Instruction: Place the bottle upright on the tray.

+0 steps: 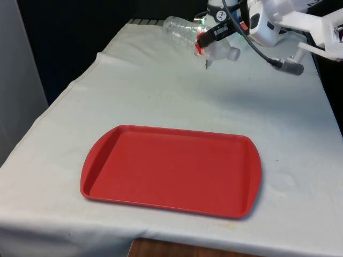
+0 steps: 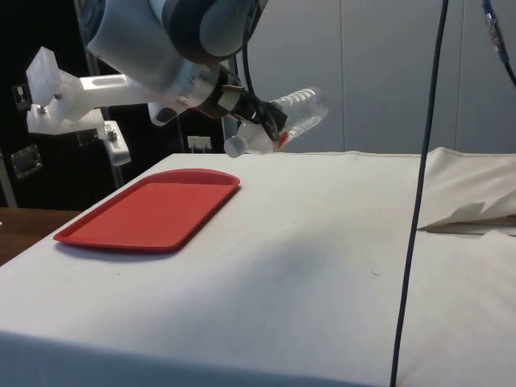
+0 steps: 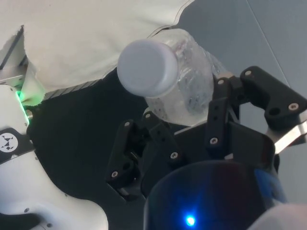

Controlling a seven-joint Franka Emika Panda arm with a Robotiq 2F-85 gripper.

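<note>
Currently bottle held near-horizontal, aloft beyond tray.
Near to far: red tray (image 1: 171,170) flat on tabletop (image 1: 161,101), empty; past its far edge, well apart, hand (image 1: 206,38) clamped on clear bottle (image 1: 185,29) around midsection, well above cloth. Long axis almost level, white cap (image 1: 233,53) end lower, toward front view's right. Needs tipping upright, then carrying nearer to tray.

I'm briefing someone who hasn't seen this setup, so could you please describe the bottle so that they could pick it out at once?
Start at the red tray on the white cloth, then look past it to the table's far end, where the gripper hangs above the cloth. It holds the bottle in the air, lying nearly on its side. It is clear, crinkled plastic with a white cap.
</note>
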